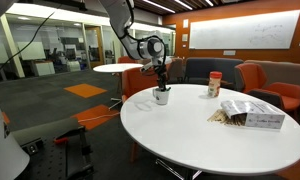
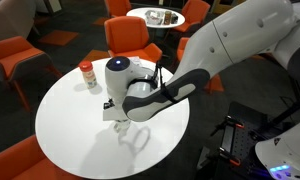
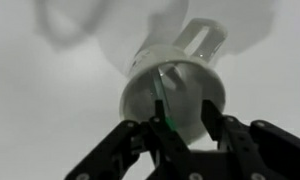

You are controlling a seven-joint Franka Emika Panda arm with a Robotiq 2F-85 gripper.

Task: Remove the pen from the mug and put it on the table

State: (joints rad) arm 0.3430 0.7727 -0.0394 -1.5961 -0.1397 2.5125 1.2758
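Gripper hung over the mug
Jaws stood apart, straddling the green pen inside, leaning toward the rim's 6 o'clock; closing off-centre could have caught that rim and tipped the mug

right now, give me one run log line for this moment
phase: reach | gripper: open, above mug | pen: in mug, not gripped | table: pen not placed yet

The tabletop is smooth white with a soft sheen. The mug looks glazed and glossy, and the thin pen inside it is shiny green plastic. The pincer is matt black, the arm's shell smooth glossy white plastic
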